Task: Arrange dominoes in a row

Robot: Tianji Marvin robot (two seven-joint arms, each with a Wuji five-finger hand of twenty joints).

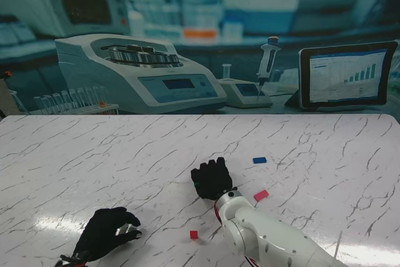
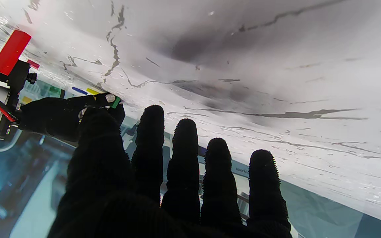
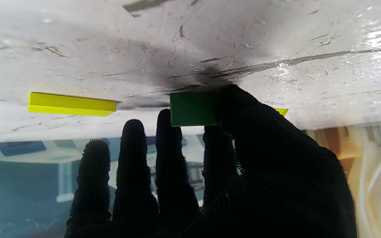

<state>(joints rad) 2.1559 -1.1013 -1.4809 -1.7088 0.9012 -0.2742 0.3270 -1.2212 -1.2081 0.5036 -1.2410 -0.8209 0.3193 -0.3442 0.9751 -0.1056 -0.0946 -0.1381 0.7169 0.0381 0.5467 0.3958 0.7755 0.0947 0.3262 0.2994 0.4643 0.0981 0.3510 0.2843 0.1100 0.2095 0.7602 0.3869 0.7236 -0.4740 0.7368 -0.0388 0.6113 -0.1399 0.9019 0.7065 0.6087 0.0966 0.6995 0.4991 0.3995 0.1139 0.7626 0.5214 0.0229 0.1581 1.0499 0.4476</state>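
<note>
The marble table [image 1: 325, 154] carries scattered dominoes. The right hand [image 1: 212, 179] pinches a green domino [image 3: 192, 109] between thumb and fingers [image 3: 169, 138], its long axis level with the tabletop; a yellow domino [image 3: 71, 104] lies flat beside it. The left hand [image 1: 106, 232] rests spread, holding nothing. No writing is legible.

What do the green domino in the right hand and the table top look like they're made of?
The green domino, pinched in the right hand, looks like moulded plastic: uniform solid colour, crisp edges, dull satin faces with no grain. The table top has a white marble pattern with dark veins and a glossy finish that throws glare; whether it is real stone or a printed laminate cannot be told.
</note>
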